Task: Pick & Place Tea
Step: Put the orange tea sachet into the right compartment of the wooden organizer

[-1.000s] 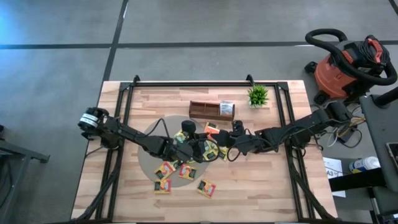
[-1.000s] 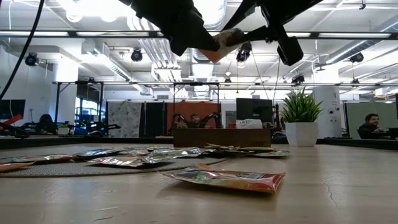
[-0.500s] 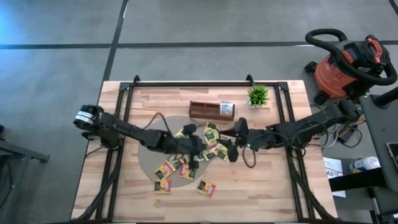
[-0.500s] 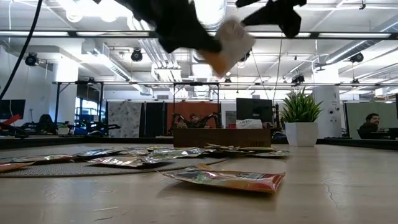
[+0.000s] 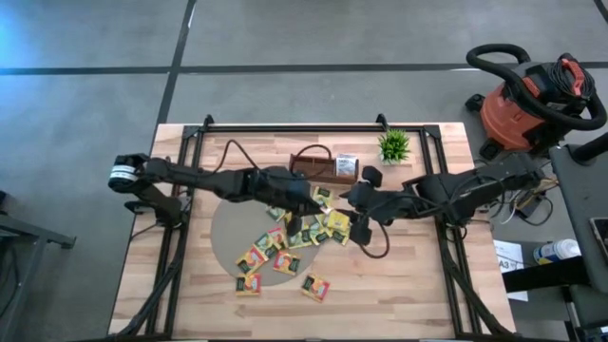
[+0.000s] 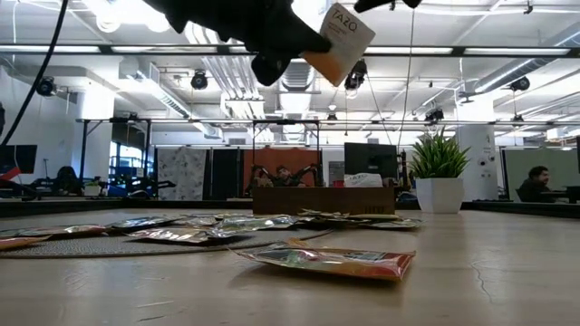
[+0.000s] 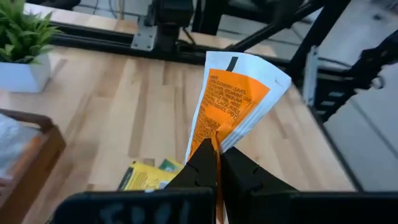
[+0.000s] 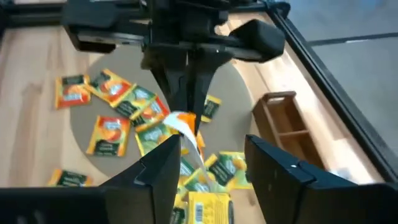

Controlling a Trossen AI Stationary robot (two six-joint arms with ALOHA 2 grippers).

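My left gripper [image 5: 296,211] is shut on an orange-and-white tea sachet [image 7: 236,102], high over the heap of sachets; the low view shows that sachet [image 6: 338,41] near the top of the picture. My right gripper [image 8: 214,168] is open and faces it from the table's right, close by and apart from it [image 5: 353,217]. Many yellow, green and orange sachets [image 5: 275,242] lie flat on a grey round mat [image 5: 228,237]; one [image 5: 315,286] lies on the bare wood beside it. A white sachet [image 5: 347,166] sits in the right end of the brown tray [image 5: 309,168]. My left gripper pinches the orange-and-white sachet between its two fingertips [image 7: 208,158] at one edge [image 7: 214,134], where the paper is creased together. The rest of the sachet stands out past the fingertips, tilted. It is lifted clear, well above the table.
A small potted plant [image 5: 393,145] stands right of the tray near the far edge. Black frame rails [image 5: 190,190] run along the table's left, right and far sides. Bare wood shows at the near right of the table [image 5: 399,285]. People sit in the room beyond [image 6: 541,181].
My left gripper has turned the orange-and-white sachet nearly in place over the heap, and the sachet has turned so its printed face shows in the low view. My right gripper has risen and opened wider, still close to the sachet.
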